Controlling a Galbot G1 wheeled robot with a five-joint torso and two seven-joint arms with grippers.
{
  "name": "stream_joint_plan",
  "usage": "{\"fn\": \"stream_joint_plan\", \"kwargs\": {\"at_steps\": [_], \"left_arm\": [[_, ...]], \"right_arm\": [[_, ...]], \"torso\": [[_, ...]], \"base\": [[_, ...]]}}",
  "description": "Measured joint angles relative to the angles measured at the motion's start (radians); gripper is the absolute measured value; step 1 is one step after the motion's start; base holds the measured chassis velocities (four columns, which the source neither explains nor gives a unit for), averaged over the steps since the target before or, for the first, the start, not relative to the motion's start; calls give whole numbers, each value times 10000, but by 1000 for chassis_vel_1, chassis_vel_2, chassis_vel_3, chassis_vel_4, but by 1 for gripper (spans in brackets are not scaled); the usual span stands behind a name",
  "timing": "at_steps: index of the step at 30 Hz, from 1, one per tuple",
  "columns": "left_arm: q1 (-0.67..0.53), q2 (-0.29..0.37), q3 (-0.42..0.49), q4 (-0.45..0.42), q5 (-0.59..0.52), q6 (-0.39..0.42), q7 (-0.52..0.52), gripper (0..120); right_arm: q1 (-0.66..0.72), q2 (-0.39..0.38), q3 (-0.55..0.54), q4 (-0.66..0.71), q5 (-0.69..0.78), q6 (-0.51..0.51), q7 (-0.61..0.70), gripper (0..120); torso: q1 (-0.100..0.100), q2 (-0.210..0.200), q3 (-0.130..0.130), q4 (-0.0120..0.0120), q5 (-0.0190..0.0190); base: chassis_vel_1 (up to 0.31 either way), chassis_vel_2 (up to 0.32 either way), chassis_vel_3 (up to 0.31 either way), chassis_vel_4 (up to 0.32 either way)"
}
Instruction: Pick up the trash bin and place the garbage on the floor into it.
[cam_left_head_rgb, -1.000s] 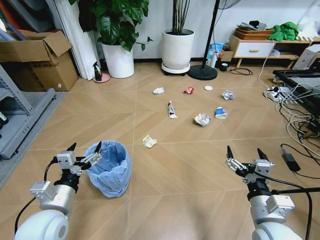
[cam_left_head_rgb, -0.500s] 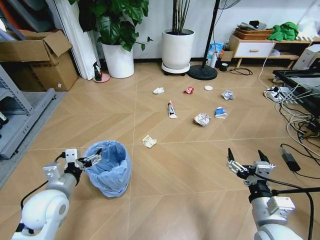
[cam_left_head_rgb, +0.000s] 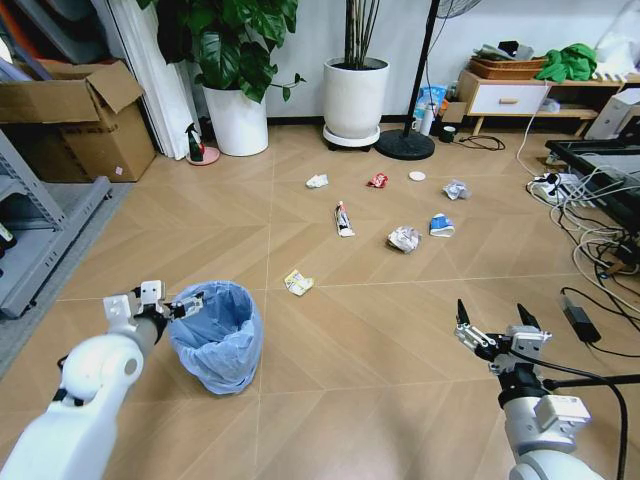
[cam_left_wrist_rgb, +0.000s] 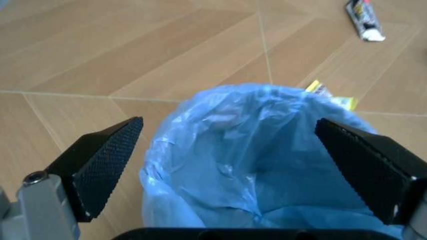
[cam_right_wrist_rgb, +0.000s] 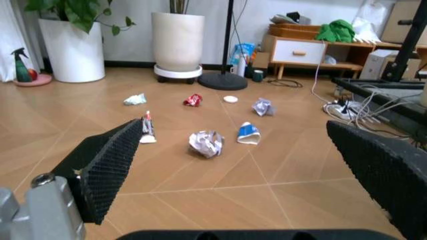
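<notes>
my left gripper (cam_left_head_rgb: 172, 301) right at the near rim of the trash bin (cam_left_head_rgb: 217, 333), jaws spread wide with the blue-lined opening between them, gripping nothing, my right gripper (cam_left_head_rgb: 497, 324) open and empty over bare floor (cam_left_head_rgb: 380, 340), garbage (cam_left_head_rgb: 404, 238) scattered well ahead

Trash bin (cam_left_head_rgb: 218, 335) lower left of frame, on floor (cam_left_head_rgb: 350, 400). Left gripper (cam_left_head_rgb: 172, 305) at bin's left rim, fingers spread. Garbage (cam_left_head_rgb: 404, 238) scattered frame centre, behind bin. Right gripper (cam_left_head_rgb: 497, 325) lower right, spread wide, over bare floor.
</notes>
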Motion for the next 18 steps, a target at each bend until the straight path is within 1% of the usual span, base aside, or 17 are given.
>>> {"fn": "stream_joint_plan", "kwargs": {"at_steps": [2,3,4,6,7,11,13,15,17,18], "left_arm": [[-254,160,167,482,-186,153,152,100],[-254,160,167,482,-186,153,152,100],[-374,265,268,777,-285,274,341,100],[-537,389,420,1089,-328,325,528,100],[-537,389,420,1089,-328,325,528,100],[-880,547,591,1659,-319,334,1062,100],[-965,576,634,1785,-307,335,1115,100],[-1196,610,766,2151,-214,333,1172,100],[-1243,613,793,2238,-194,332,1187,100],[-1358,622,854,2468,-99,329,1267,100]], "right_arm": [[16,-5,12,-39,6,7,2,100],[16,-5,12,-39,6,7,2,100],[38,-9,15,-74,9,10,5,100],[43,-5,17,-96,11,13,14,100],[43,-5,17,-96,11,13,14,100],[41,43,37,-164,12,60,22,100],[40,52,40,-180,12,74,22,100],[41,70,34,-229,7,116,22,100],[41,74,29,-238,4,123,22,100],[43,84,9,-256,-1,133,22,100]], "torso": [[0,0,0,2,-1],[0,0,0,2,-1],[0,0,0,3,0],[0,0,0,3,-2],[0,0,0,3,-2],[0,0,0,2,-2],[0,0,-1,2,3],[-1,0,-1,2,0],[0,0,-1,3,0],[0,0,0,2,0]], "base": [[0,0,0,0],[0,0,0,0],[0,0,0,0],[0,0,0,0],[0,0,0,0],[0,0,0,0],[0,0,0,0],[0,0,0,0],[0,0,0,0],[0,0,0,0]]}}
